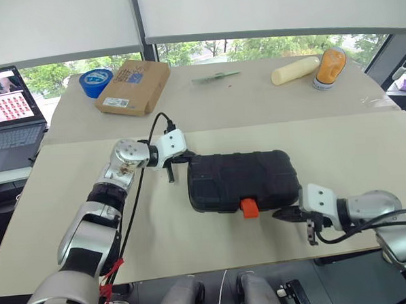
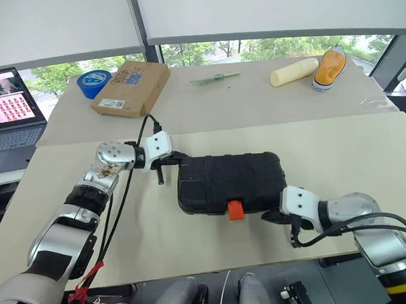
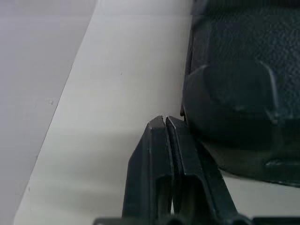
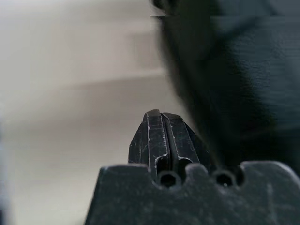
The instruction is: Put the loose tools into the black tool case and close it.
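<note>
Black tool case (image 1: 240,180): closed, between both end effectors on the surface | left end effector (image 1: 179,157): fingers pressed together, empty, at case's end | right end effector (image 1: 287,215): pressed together, empty, beside front corner | handling: likely rigid, weighty, textured; press the lid near the orange latch (image 1: 249,207).

The black tool case (image 1: 240,181) lies closed at the centre of the frame on the pale desk (image 1: 366,150), its orange latch (image 1: 249,207) on the lower edge. The left tool (image 1: 179,156) meets its upper-left corner; the right tool (image 1: 282,215) sits by its lower-right corner, both pinched together and empty.
</note>
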Motion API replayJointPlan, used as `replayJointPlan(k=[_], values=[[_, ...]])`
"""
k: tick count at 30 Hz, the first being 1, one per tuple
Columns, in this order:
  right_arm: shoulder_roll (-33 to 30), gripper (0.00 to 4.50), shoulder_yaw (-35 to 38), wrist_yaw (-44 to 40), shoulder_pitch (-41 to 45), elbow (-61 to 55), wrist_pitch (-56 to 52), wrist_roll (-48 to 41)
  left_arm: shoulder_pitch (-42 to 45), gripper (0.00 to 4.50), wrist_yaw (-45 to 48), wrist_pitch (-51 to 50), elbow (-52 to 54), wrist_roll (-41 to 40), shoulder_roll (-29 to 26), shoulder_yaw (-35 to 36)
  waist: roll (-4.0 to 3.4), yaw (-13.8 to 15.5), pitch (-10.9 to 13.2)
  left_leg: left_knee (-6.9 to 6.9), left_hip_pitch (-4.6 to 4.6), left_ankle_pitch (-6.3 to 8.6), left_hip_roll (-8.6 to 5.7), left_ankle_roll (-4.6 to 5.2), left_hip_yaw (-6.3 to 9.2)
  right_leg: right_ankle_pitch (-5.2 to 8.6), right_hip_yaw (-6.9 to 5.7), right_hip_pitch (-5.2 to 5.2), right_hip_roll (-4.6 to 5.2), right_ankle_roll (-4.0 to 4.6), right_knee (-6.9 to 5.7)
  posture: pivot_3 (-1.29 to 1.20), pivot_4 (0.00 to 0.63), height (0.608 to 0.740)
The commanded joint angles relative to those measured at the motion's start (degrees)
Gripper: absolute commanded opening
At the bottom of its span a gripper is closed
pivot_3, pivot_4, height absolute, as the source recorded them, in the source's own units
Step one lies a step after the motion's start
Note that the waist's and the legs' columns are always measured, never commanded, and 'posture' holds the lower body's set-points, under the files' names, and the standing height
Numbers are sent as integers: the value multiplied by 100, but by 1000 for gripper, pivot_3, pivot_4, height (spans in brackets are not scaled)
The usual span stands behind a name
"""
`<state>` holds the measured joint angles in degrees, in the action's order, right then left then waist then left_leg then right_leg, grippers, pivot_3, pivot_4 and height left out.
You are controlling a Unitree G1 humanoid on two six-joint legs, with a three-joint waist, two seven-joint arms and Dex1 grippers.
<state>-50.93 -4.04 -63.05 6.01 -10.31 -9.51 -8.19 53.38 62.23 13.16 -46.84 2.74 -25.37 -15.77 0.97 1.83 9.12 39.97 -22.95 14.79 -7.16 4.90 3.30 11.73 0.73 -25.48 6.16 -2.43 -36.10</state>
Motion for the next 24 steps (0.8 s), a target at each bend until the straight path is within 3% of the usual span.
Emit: replayJointPlan(k=[1,6,10,15,19,24], values=[[200,0,54,617,575,618,308,454,-66,31,815,179,422,-217,-19,-63,1,-35,1,1,0,0,0,0,0,0,1,0,0,0,0,0,150,735],[444,0,153,1273,1187,1492,382,788,-554,31,1606,-407,1609,-629,-249,-42,3,-118,2,5,9,1,-1,2,0,-3,3,11,1,-5,-1,0,150,735],[296,0,315,1064,1104,1362,292,568,-579,31,1367,-667,2049,-677,-220,146,2,-88,2,7,0,1,-2,3,3,-4,1,-1,-1,-6,-4,0,150,735],[-459,0,936,360,514,425,-198,-4,-298,31,1372,-1689,2825,-1211,147,265,2,-50,1,30,-56,1,-5,5,2,-6,2,-56,-1,-8,-22,0,150,735],[-714,0,1288,251,341,-15,-598,-315,-370,31,1286,-1553,2974,-960,409,-73,0,-116,0,40,-52,2,-3,6,-3,-7,6,-50,-2,-11,-22,0,150,735],[-649,0,1345,351,179,-642,-1099,-596,-388,31,904,-831,2393,-274,659,-581,0,-120,1,25,-31,2,4,4,-6,-8,12,-36,3,-9,-22,0,150,735]])
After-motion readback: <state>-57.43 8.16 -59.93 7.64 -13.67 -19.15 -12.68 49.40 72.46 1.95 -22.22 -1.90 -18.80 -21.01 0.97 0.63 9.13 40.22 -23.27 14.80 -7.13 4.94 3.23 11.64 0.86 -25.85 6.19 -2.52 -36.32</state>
